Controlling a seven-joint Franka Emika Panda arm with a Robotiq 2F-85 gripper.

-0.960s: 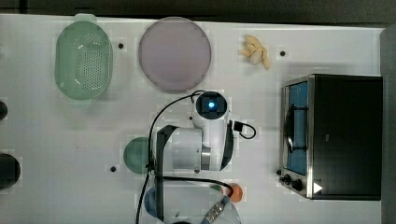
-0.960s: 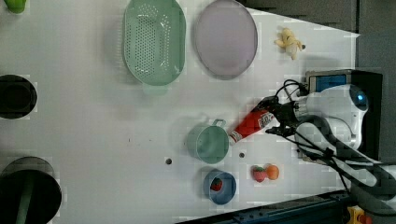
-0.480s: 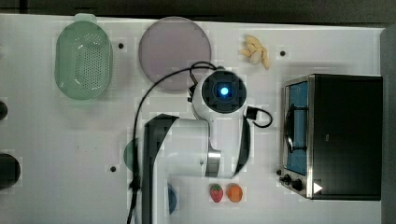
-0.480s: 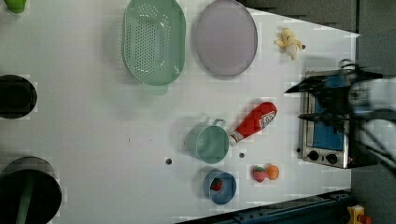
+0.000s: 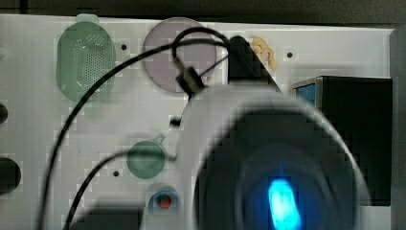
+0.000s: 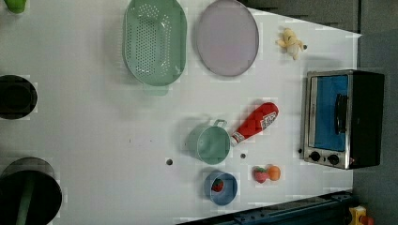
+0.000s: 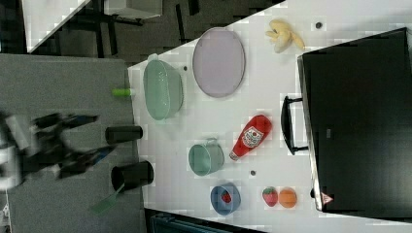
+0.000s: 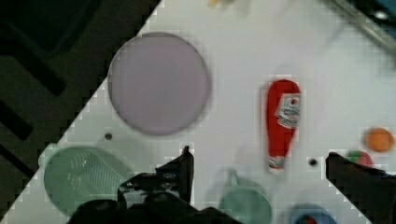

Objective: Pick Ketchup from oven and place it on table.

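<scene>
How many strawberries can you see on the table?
2. One strawberry sits inside the blue bowl; the other strawberry lies on the table touching the orange. None seem hidden.

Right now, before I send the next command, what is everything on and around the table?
ketchup: one, red, lying on the table beside the cup
oven: one, black, door shut, left view's right
cup: one, green, mid-table
colander: one, green, left view's top
plate: one, pale purple, beside colander
bananas: one bunch, yellow, above oven in left view
bowl: one, blue, holds a red strawberry
strawberry and orange: one each, touching, near oven
dark containers: two, left view's left
hand: one, black, open, above the table, holding nothing
</scene>
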